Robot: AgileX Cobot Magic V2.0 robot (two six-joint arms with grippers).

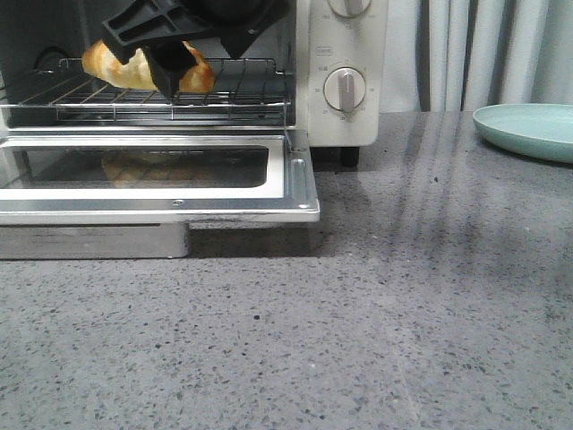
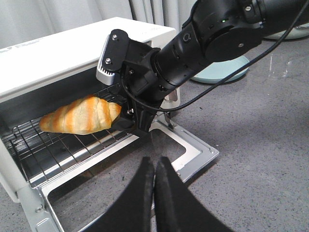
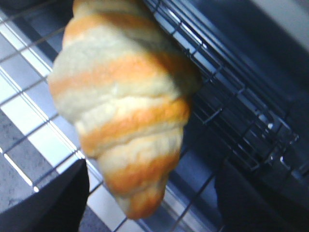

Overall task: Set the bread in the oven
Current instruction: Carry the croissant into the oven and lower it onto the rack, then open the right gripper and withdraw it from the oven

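Speckled grey table (image 1: 403, 305) carries everything. At its far left edge stands the cream-white toaster oven (image 1: 345, 54), its glass door (image 1: 161, 175) dropped flat and its wire rack (image 1: 170, 94) exposed; a pale teal plate (image 1: 528, 130) sits at the far right edge, well apart.

Right arm (image 2: 217, 34) reaches into the oven mouth. Its right pincer (image 2: 133, 121) is open around one tapered end of the croissant (image 2: 79, 116), which lies along the rack at or just above the wires; whether it rests on them I cannot tell. In the right wrist view the fingers stand either side of the roll with gaps showing, so the roll is not gripped.

Left pincer (image 2: 154, 166) hangs clenched on nothing, over the table in front of the open door.

Doing this step well, I judge, means settling the roll fully on the wires, keeping the fingers parted without snagging a wire, then backing straight out above the door.
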